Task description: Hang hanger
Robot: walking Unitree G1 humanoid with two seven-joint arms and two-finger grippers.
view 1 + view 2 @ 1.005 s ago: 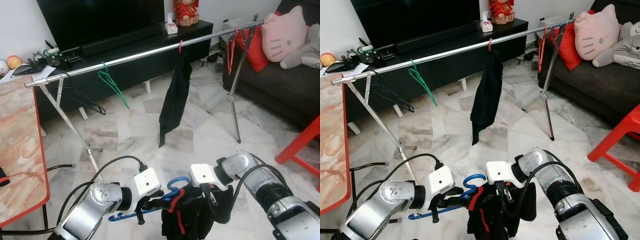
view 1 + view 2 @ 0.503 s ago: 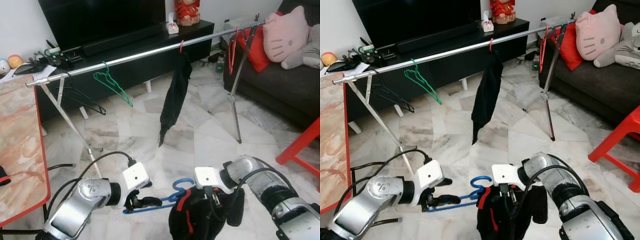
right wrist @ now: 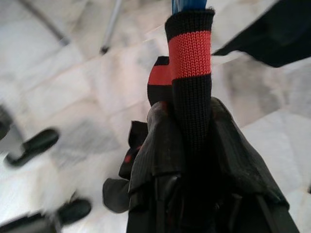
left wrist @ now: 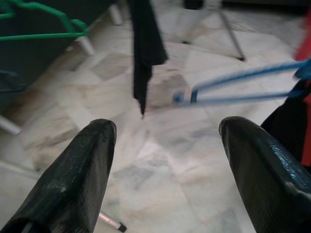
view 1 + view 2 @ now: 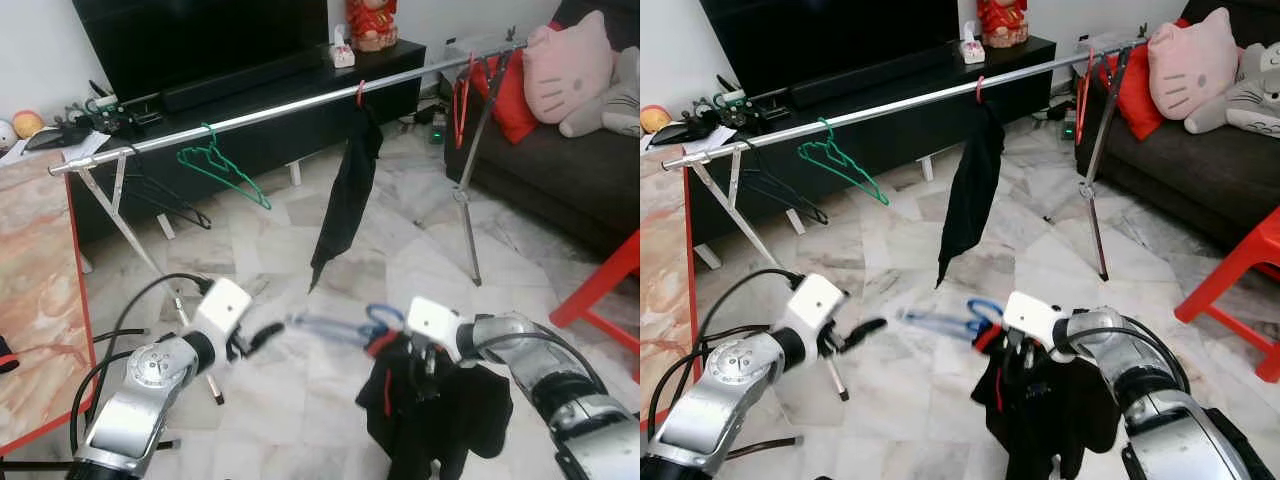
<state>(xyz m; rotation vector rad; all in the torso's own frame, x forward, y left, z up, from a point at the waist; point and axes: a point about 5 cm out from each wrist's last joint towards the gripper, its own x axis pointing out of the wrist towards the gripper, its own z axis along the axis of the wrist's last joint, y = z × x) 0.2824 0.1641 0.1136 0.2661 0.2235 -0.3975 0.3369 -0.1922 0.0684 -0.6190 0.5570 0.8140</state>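
blue plastic hanger (image 5: 345,325) hangs low over the marble floor (image 5: 400,250), carrying a black garment with red trim (image 5: 440,410). your right gripper (image 3: 189,160) is buried in that garment; you cannot tell whether its fingers are apart or together. your left gripper (image 4: 167,145) stands spread wide and empty, with the hanger's free end just beyond its fingertips.

risk: the hanger is carried at one end alone. its unsupported end can swing or dip, and the garment can slide off toward the floor. a raise made too close to the black garment already on the rail (image 5: 345,195) could snag it.

orientation: the hanger's long axis lies roughly level, running from the right gripper toward the left. its hook sits beside the right gripper, well below the silver rail (image 5: 290,108).
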